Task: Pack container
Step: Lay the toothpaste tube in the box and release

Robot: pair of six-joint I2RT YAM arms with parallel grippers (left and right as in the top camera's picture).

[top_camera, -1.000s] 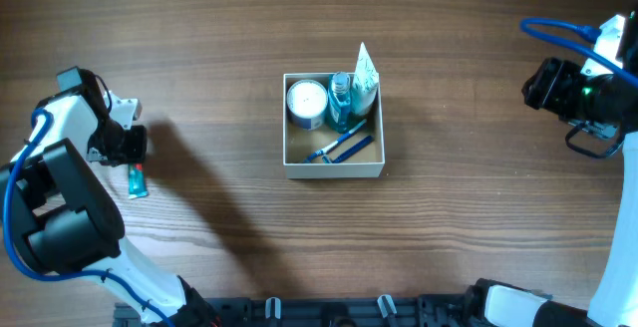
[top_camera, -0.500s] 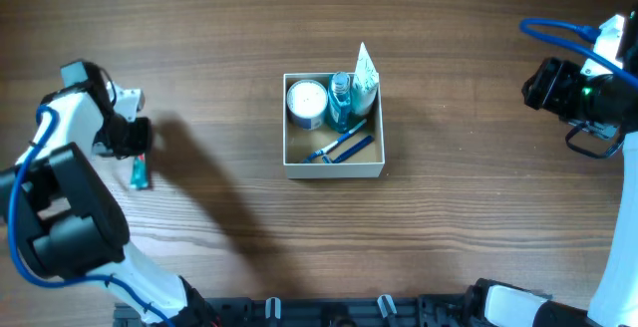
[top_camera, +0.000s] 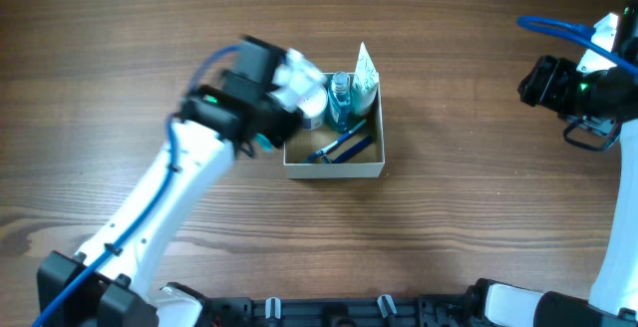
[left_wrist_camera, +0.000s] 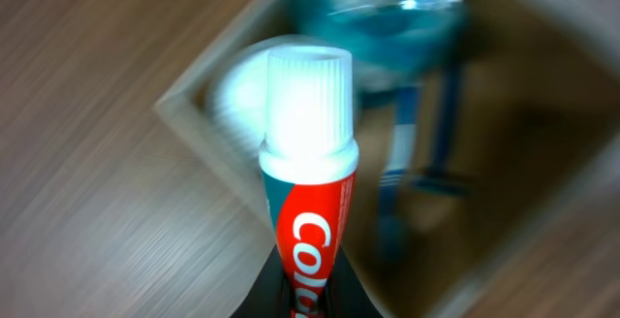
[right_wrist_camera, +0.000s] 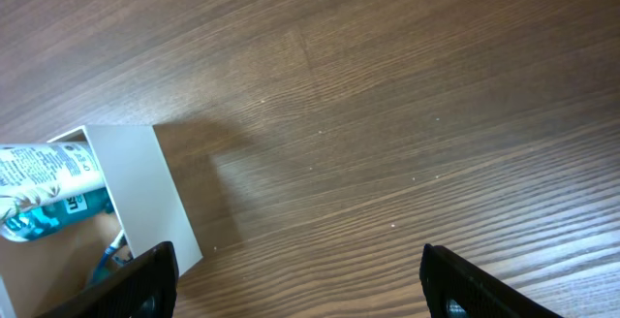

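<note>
The container (top_camera: 335,170), a square white-walled box with a tan inside, sits mid-table. It holds a blue bottle (top_camera: 341,103), a white tube (top_camera: 366,76) and a blue razor (top_camera: 341,148); a round white jar is mostly hidden by my left arm. My left gripper (top_camera: 271,140) is at the box's left wall, shut on a red and teal toothpaste tube (left_wrist_camera: 308,216) with a white cap, pointing over the box corner (left_wrist_camera: 208,129). My right gripper (right_wrist_camera: 300,284) is open and empty at the far right, above bare wood; the box wall (right_wrist_camera: 150,192) shows at its left.
The wooden table (top_camera: 478,217) surrounds the box. My left arm (top_camera: 169,207) stretches diagonally from the front left corner to the box. The right arm's blue cable (top_camera: 558,28) loops at the far right edge.
My left gripper has swung from the far left of the table to the box's left wall, carrying the toothpaste tube off the table. The right arm has barely moved.
</note>
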